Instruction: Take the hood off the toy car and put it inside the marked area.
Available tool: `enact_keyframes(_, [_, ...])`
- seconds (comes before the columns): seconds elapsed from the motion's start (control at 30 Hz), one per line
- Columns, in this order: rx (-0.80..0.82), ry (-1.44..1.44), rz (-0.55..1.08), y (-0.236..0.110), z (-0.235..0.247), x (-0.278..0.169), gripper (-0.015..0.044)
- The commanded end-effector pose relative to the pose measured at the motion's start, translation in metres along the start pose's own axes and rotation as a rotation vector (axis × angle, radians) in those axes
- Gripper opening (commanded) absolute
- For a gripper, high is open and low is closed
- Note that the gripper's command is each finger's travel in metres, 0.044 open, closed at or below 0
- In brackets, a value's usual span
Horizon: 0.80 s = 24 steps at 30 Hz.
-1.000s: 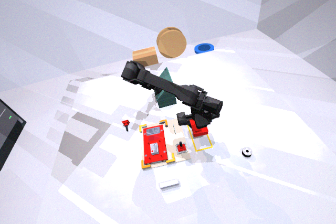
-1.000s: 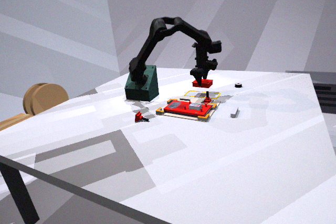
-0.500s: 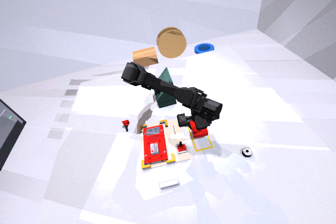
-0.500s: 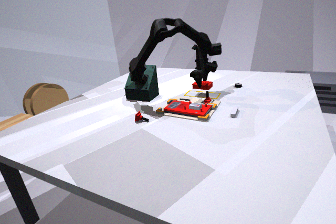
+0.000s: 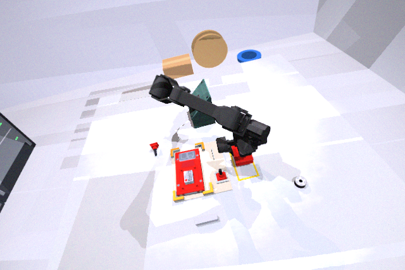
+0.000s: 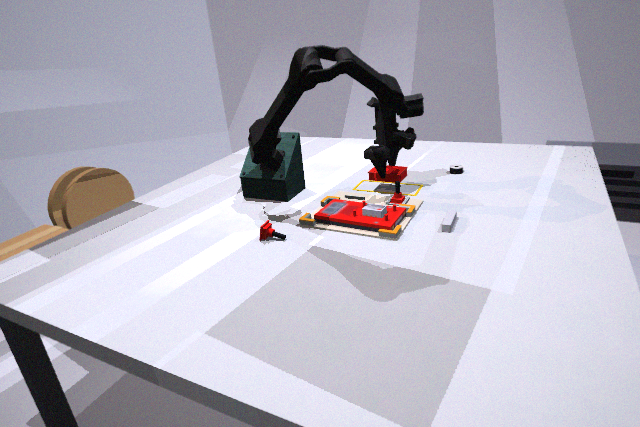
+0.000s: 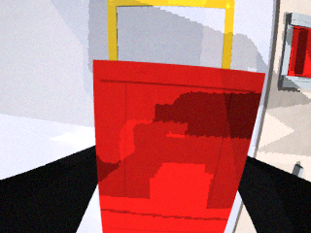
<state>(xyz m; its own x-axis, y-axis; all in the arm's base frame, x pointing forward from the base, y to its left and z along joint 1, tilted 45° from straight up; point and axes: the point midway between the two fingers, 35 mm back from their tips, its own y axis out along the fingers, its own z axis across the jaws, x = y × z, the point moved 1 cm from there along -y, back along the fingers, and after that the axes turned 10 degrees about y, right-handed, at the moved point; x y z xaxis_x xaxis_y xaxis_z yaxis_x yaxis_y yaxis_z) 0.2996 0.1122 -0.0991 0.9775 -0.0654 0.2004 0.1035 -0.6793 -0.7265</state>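
While the hood (image 6: 387, 173) is clamped in the gripper (image 6: 383, 172), it should be lowered level, squarely inside the marked area (image 6: 387, 187).

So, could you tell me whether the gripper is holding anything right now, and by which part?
Yes. The gripper is shut on the red hood, with one finger on each of its two opposite side edges, carrying it above the yellow marked area.

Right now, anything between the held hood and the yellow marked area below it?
Nothing: in the exterior view the hood, clamped in the gripper, hangs over the yellow marked area.
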Motion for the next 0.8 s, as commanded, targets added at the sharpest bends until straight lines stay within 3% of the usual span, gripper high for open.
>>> enact_keyframes(0.0, [-0.005, -0.007, -0.001, 0.004, -0.001, -0.001, 0.0])
enact_keyframes(0.77, [-0.007, -0.007, -0.001, 0.015, -0.002, -0.002, 0.0])
